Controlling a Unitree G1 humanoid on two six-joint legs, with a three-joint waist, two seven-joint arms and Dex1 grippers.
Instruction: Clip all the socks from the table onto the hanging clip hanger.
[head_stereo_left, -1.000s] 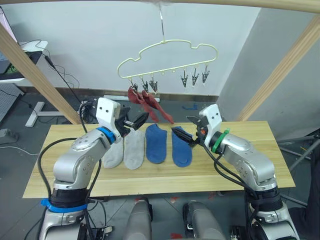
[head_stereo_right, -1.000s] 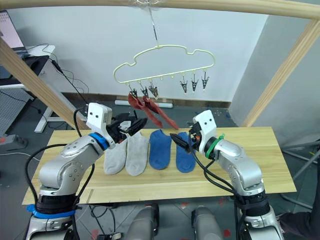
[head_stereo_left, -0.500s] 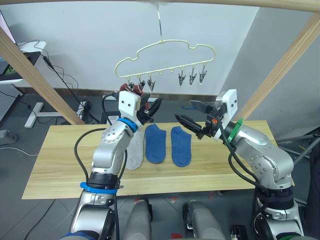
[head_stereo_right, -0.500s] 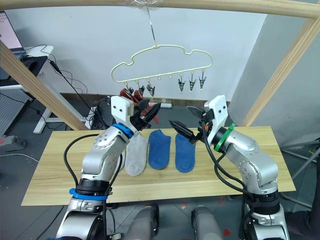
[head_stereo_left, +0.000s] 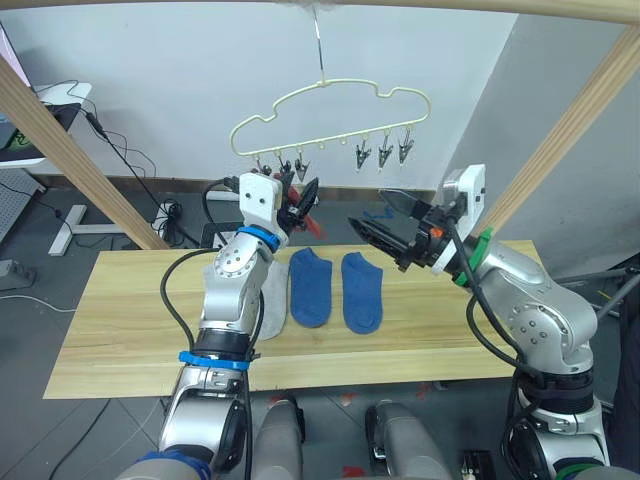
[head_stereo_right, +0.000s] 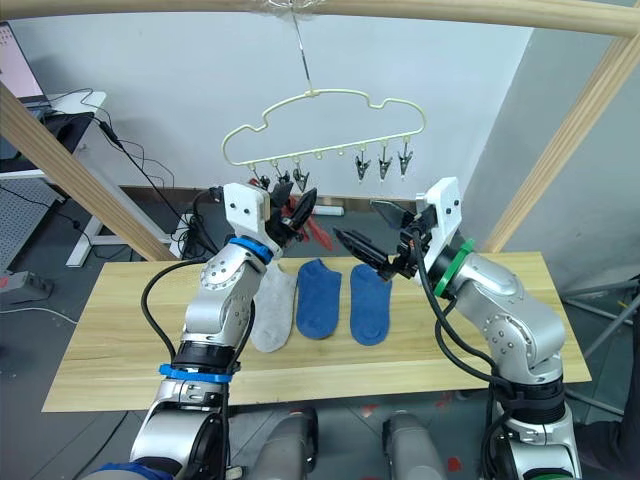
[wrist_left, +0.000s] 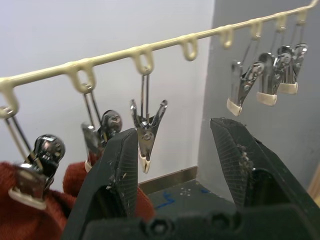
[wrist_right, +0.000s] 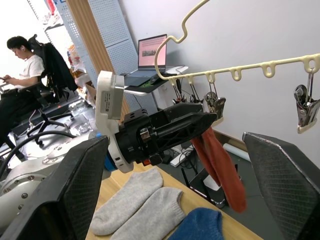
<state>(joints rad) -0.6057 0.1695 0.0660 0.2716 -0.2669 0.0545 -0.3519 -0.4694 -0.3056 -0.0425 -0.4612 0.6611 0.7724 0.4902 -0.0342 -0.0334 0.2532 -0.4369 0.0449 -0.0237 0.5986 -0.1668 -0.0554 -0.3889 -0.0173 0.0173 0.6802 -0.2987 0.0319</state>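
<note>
The pale-yellow clip hanger (head_stereo_left: 330, 98) hangs from the wooden top pole over the table (head_stereo_left: 120, 320). Two rust-red socks (head_stereo_right: 303, 213) hang from its left clips, partly hidden by my left gripper (head_stereo_left: 303, 198). That gripper is raised to the clip row and stands open, with an empty clip (wrist_left: 146, 135) between its fingers. My right gripper (head_stereo_left: 368, 208) is open and empty in the air above the two blue socks (head_stereo_left: 311, 285) (head_stereo_left: 362, 290). The grey socks (wrist_right: 140, 202) lie left of them, partly behind my left arm.
Slanted wooden frame poles (head_stereo_left: 70, 150) (head_stereo_left: 560, 140) stand at both ends of the table. Three empty clips (head_stereo_left: 383, 152) hang at the hanger's right. A white desk (head_stereo_left: 40, 110) with cables is at the far left, and a seated person (wrist_right: 20, 75) is beyond it.
My left arm rose from the grey socks to the hanger's clips. My right gripper rose from the air above the blue sock and now hangs higher, still open.
</note>
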